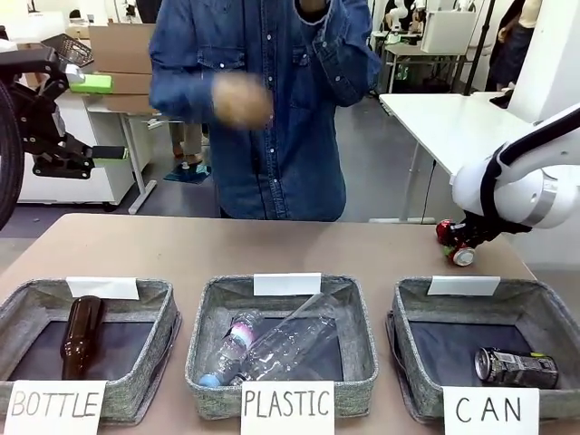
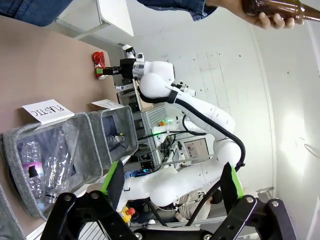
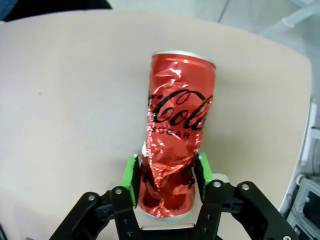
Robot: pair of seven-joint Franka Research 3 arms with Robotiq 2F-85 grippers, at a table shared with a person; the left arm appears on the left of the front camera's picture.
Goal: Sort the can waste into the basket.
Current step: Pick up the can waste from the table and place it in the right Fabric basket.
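Pinching the dented red Coca-Cola can (image 3: 172, 135) between its green pads (image 3: 131, 181), the right tool (image 3: 167, 186) sits low in the frame, the can lying on the tan table (image 3: 65, 110). In the front view this can (image 1: 456, 243) is at right centre, beyond the CAN basket (image 1: 412, 337), which holds the black-and-silver can (image 1: 516, 367) at lower right. The left tool (image 2: 170, 187) is spread wide and holds nothing. A person's hand (image 2: 272, 16) grips a brown bottle (image 2: 275, 7) at upper right.
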